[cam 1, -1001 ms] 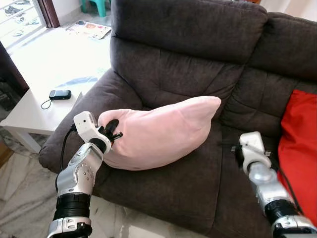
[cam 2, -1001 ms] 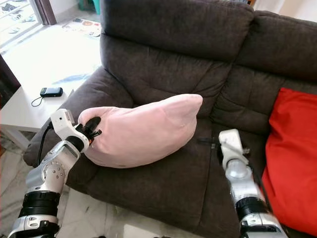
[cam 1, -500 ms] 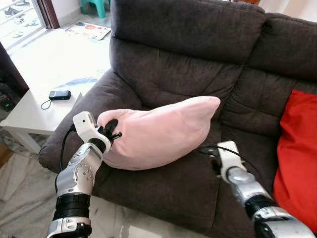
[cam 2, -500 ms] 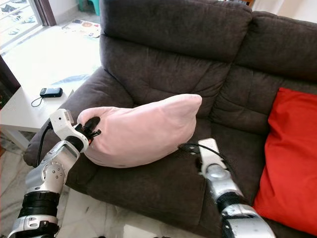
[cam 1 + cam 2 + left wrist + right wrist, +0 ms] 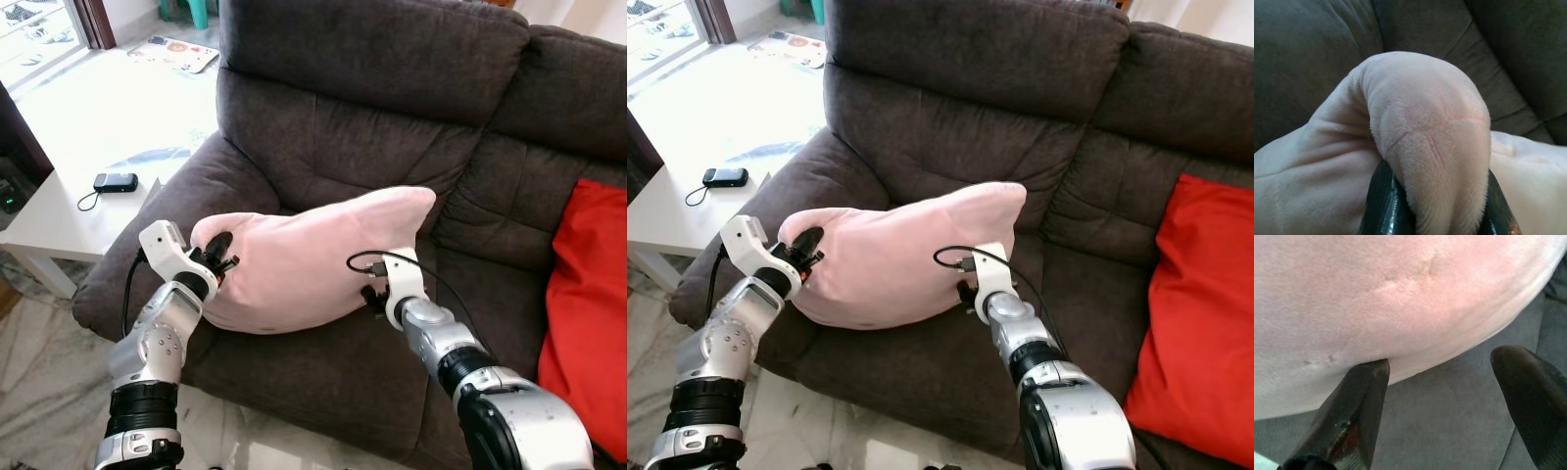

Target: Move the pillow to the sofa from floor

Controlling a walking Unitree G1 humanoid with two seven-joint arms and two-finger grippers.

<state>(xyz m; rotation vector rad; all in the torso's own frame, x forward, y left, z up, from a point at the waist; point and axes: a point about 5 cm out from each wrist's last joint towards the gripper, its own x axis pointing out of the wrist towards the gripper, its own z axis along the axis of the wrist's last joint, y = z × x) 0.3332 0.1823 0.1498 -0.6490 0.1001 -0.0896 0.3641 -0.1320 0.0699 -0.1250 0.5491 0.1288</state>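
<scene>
Landmark: the dark sofa (image 5: 372, 117). Everything below is placed against it.

Pink pillow (image 5: 304, 259) lies on the sofa's seat cushion at the end nearest the armrest, long axis running roughly across the seat, one corner peaked up toward the backrest. I judge the transfer from the floor all but complete; what is left is letting go and perhaps seating it better.

Red cushion (image 5: 588, 284) sits at the sofa's far end, well apart from the pillow. White side table (image 5: 59, 220) stands just beside the armrest, with a small black device (image 5: 115, 182) on it.

Left gripper (image 5: 217, 257): at the armrest end of the pillow, fingers clamped on a pinched fold of pink fabric; the left wrist view shows the fold bulging between the black fingers (image 5: 1383, 205).

Right gripper (image 5: 1440, 396): at the pillow's front lower edge, mid-seat, fingers spread. One fingertip (image 5: 1369, 377) touches the pillow's underside; the other hangs over bare seat cushion, gripping nothing.

Key relation: the pillow lies above and toward the backrest from the right gripper, which is pointed at its underside edge. I'd expect a push or nudge toward the backrest next.
</scene>
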